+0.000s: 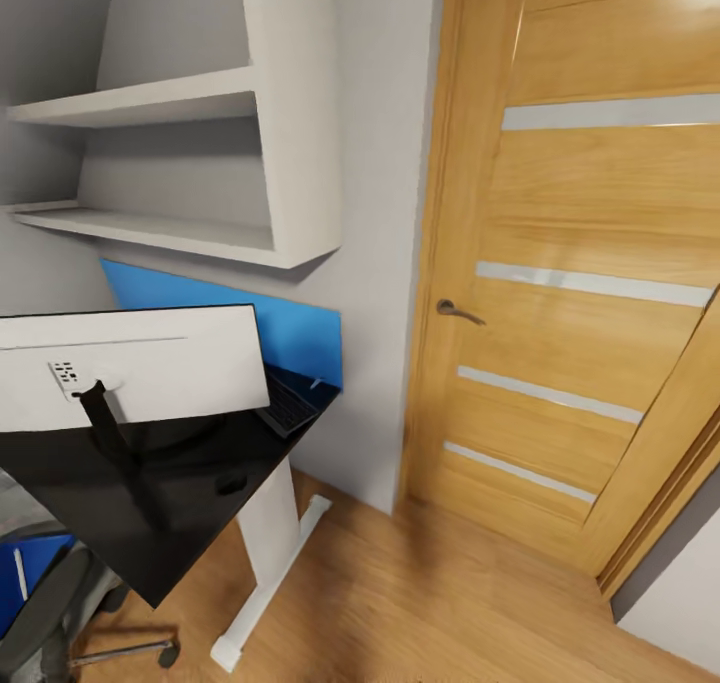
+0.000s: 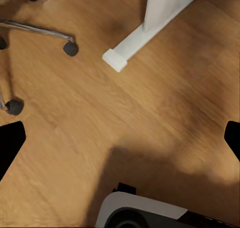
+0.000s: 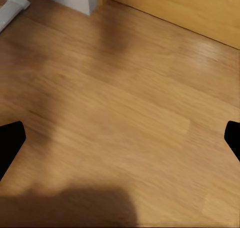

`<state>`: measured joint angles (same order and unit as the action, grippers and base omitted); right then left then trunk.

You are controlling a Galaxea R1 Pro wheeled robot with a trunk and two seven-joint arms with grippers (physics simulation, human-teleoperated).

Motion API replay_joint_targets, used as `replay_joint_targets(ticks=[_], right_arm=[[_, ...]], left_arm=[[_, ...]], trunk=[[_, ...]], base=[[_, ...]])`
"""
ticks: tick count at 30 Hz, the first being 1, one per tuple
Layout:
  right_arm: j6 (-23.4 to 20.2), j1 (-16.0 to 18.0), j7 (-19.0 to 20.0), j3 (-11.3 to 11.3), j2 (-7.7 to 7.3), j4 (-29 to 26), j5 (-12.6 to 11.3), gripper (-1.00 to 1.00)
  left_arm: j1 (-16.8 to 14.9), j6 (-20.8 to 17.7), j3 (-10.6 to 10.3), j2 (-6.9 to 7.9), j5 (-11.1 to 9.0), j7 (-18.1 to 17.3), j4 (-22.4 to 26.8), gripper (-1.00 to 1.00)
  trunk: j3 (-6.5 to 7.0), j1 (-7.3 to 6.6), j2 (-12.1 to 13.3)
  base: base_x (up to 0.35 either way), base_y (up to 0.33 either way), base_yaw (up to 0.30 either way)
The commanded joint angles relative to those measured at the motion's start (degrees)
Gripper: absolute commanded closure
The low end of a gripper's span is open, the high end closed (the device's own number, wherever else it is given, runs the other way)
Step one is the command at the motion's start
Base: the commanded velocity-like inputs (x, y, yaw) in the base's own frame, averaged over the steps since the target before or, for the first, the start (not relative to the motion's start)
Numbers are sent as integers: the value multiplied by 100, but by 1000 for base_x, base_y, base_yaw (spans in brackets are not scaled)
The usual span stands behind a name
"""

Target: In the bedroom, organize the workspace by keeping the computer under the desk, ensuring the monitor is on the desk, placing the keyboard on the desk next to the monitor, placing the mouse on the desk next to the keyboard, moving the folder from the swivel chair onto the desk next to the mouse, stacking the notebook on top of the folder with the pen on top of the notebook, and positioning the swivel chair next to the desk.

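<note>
**Both grippers spread wide above bare floor, desk at the left**

Left gripper (image 2: 120, 138), in its wrist view, stands released: its dark fingertips (image 2: 10, 143) sit at the two side edges of the frame, far apart, with nothing between them but wooden floor (image 2: 150, 113). At upper centre is the white foot of the desk (image 2: 130, 48); chrome spokes and casters of the swivel chair (image 2: 50, 35) fill the upper left.

The right gripper (image 3: 120, 138) is likewise released, fingertips at both side edges over bare floor, with the bottom of a wooden door (image 3: 190, 8) along the top.

From the head, the desk (image 1: 120, 523) occupies the lower left, black top against a blue back panel. On it stands the monitor (image 1: 140, 363), white back toward the camera, and behind it, at the far corner, the keyboard (image 1: 288, 403). The swivel chair (image 1: 50, 613) sits at the bottom left corner, the blue folder (image 1: 40, 563) on its seat with the white pen (image 1: 20, 573) lying on the folder. White wall shelves (image 1: 200, 163) hang above; the door (image 1: 580, 263) fills the right.
</note>
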<state>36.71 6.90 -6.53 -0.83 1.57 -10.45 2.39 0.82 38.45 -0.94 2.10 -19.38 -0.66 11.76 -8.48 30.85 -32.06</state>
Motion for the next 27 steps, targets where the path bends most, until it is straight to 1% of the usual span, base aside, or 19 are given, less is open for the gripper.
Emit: replay_joint_targets(ticks=[1, 4, 6, 12, 20, 24, 26, 27], right_arm=[[12, 4, -41, -11, 1, 11, 26, -100], [12, 4, -41, -16, 1, 27, 25, -100], [12, 4, -40, -16, 1, 32, 26, -100], [12, 4, -41, -21, 8, 34, 30, -100], [6, 4, -34, -32, 17, 38, 49, -100], [4, 4, -30, -31, 18, 39, 191, -100], [4, 4, -31, -28, 18, 40, 290, -100], [2, 4, -32, -26, 18, 41, 386, -100]], left_arm=[[3, 5, -11, 1, -30, -6, 11, -100], [3, 5, -8, 1, -30, -5, 11, -100], [5, -5, -4, -1, -30, -5, 11, -100], [5, -56, -5, 1, -30, -4, -13, -100], [4, -65, -3, 13, -30, -4, -24, -100], [3, -65, -2, 14, -30, -4, -24, -100], [3, -65, -2, 12, -30, -4, -24, -100], [4, -65, -2, 11, -30, -4, -24, -100]], trunk=[[-9, -1, -9], [-9, -1, -9], [-9, -1, -9], [-9, -1, -9], [-9, -1, -9], [-9, -1, -9], [-9, -1, -9], [-9, -1, -9]], base=[[-305, 0, 288], [-289, -19, 288], [-124, -170, 289], [-35, -244, 288], [-3, -32, 289], [0, -3, 245], [0, -2, 135], [0, -1, 77]])
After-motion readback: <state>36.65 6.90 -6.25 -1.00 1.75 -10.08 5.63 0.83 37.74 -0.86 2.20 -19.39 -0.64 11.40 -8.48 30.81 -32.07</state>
